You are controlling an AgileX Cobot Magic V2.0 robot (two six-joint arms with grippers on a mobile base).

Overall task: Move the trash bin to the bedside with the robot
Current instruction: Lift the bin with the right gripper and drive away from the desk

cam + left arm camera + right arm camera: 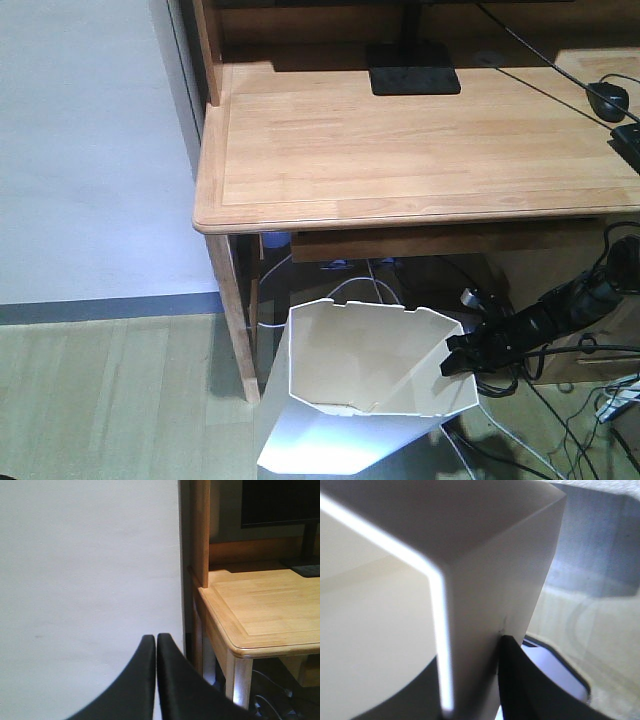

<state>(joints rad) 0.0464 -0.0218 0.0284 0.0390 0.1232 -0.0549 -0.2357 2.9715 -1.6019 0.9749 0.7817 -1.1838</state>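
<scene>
The trash bin is standing in the lower middle of the front view, on the floor side of the desk, just in front of its left leg and partly under its front edge. It is showing thin white walls and a cream inside. Its rim is angular with many sides and small notches, and the body is narrowing toward the bottom. It is appearing to lean, with the mouth turned up toward the camera. Whether its base is touching the pale wooden floor I cannot tell.

The right gripper is reaching in from the right edge of the frame and is gripping the right side of the rim. In the right wrist view the bin wall is passing between two dark fingers, one inside and one outside, so the pincer is clamped on it.

The left gripper is sitting at the bottom of the left wrist view with its two black tips pressed together and nothing between them, facing a white wall.

On the desk a black monitor stand and a mouse are resting, and cables are lying under it at the lower right
</scene>
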